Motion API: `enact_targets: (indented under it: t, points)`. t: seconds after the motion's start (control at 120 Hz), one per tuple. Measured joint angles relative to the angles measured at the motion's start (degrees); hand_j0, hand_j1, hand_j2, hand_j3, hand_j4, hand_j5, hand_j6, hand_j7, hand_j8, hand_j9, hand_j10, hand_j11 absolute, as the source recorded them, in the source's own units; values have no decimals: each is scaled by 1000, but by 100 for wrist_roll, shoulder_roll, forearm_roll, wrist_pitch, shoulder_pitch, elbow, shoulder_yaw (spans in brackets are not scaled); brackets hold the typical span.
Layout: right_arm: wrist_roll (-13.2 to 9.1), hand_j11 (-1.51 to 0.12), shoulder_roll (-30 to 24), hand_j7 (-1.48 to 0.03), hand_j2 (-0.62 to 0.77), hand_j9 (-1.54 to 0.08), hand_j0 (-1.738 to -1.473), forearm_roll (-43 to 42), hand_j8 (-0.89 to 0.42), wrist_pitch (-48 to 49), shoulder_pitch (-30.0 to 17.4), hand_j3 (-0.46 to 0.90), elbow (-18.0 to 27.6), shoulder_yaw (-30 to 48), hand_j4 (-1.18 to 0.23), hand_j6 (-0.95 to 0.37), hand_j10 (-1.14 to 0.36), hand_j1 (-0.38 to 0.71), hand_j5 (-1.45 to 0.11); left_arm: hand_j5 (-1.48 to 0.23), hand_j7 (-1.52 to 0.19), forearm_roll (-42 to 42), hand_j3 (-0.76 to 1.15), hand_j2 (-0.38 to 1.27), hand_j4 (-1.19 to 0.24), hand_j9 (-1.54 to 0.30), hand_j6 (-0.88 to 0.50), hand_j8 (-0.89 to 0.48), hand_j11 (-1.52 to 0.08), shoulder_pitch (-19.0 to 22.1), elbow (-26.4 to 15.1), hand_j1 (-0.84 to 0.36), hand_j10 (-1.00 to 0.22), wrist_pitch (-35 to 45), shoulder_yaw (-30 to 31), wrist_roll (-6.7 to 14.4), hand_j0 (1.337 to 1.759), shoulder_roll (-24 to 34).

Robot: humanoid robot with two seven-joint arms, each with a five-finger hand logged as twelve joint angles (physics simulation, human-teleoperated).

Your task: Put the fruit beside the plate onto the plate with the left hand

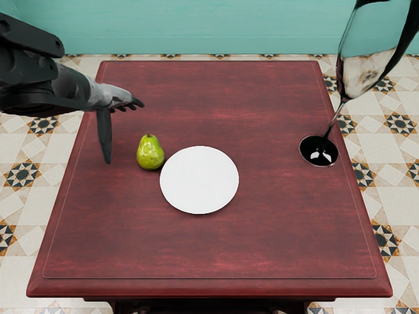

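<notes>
Left robot hand (112, 101) over the left edge of the counter (262, 98), fingers spread wide, holding nothing. One dark digit pointing straight down, tip just left of the pear (150, 152), apart from it. Pear upright on counter, just beside upper-left rim of white plate (199, 180), not on it; rim contact unclear. Plate near counter centre. Glossy black shape (319, 150) at right side, well apart.

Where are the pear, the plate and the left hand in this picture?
pear (150, 154), head view, on the middle of its green body.
plate (199, 180), head view, on its bare white centre.
left hand (114, 99), head view, on the back of the hand.
</notes>
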Motion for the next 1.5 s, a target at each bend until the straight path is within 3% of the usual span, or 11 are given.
enact_targets:
  t: [0.167, 0.342, 0.508, 1.5]
  points:
    - [0, 0, 0, 0, 0, 0, -1658, 0, 0, 0, 0, 0, 0, 0, 0, -1, 0, -349, 0, -25, -25, 593, 0, 4, -20, -25, -20, -20, -25, 185, -42, 326, -20, 619, -131, -1, 1658, -27]
    - [0, 0, 0, 0, 0, 0, -1658, 0, 0, 0, 0, 0, 0, 2, 0, -1, 0, -349, 0, -24, -24, 856, 0, 4, -19, -24, -19, -19, -24, 201, -53, 327, -19, 749, -299, -5, 1658, -280]
    - [0, 0, 0, 0, 0, 0, -1658, 0, 0, 0, 0, 0, 0, 1, 0, -1, 0, -349, 0, -23, -23, 951, 0, 4, -18, -23, -18, -18, -23, 523, -32, 328, -18, 771, -559, 0, 1658, -369]
    - [0, 0, 0, 0, 0, 0, -1658, 0, 0, 0, 0, 0, 0, 2, 0, -1, 0, -349, 0, -46, -46, 1019, 0, 7, -35, -46, -36, -36, -46, 1337, 894, 307, -35, 1089, -722, 9, 1658, -544]
